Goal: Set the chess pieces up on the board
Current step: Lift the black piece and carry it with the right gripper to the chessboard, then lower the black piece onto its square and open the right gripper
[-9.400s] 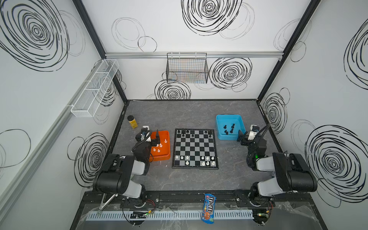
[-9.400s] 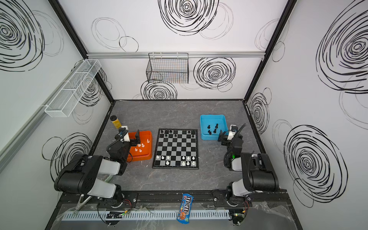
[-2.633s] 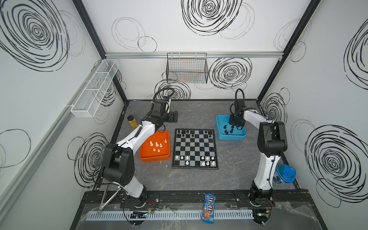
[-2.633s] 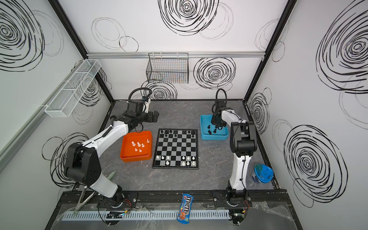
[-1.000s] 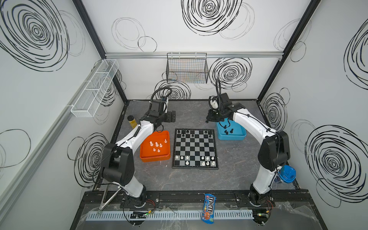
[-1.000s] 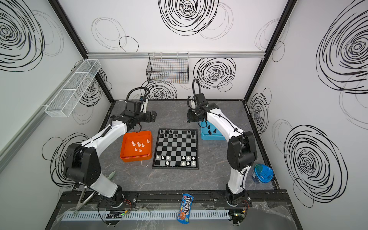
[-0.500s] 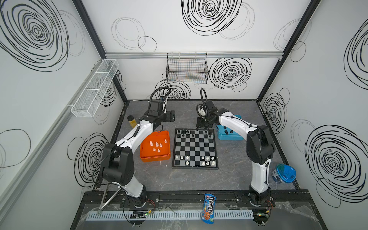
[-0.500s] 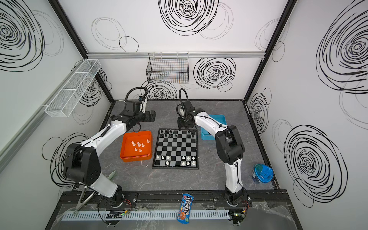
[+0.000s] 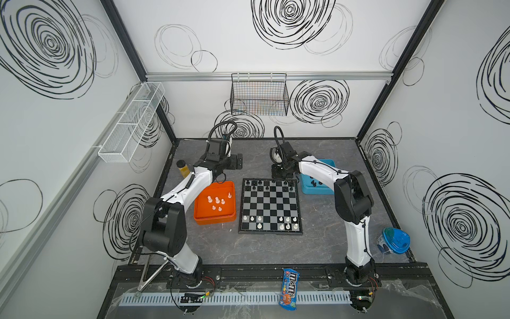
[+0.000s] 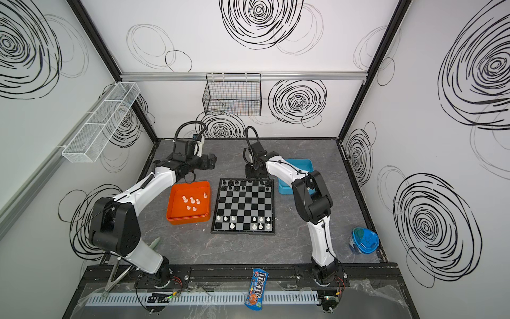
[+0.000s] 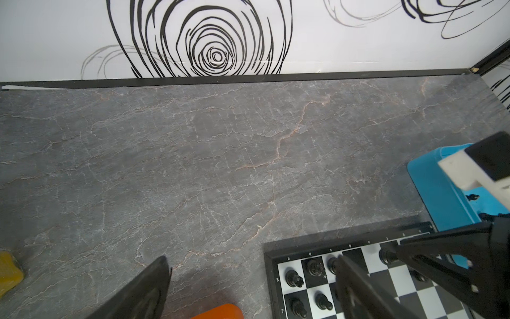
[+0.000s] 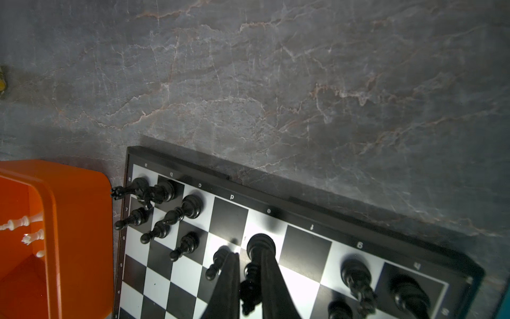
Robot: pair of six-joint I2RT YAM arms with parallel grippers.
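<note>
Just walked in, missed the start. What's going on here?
A robot is setting up chess. The right end effector is shut on a black piece at the board, far row, e square. The left end effector hangs open over the table behind the orange tray. Some white pieces wait in that tray, black pieces in the blue tray.

Both top views look from high above the cell's front edge, down and toward the back wall [image 9: 198,116]. They take in the whole counter [image 9: 276,248], with the board [image 9: 270,205] at mid-frame, and share nearly everything. The left wrist camera hangs well above the counter, faces the back wall and catches only the board's far corner. The right wrist camera sits close over that same far edge, so that a black chess piece [image 12: 260,244] looms between the fingers of the right end effector [image 12: 247,256]. Both wrist views share this edge and the orange tray [image 12: 69,221].
</note>
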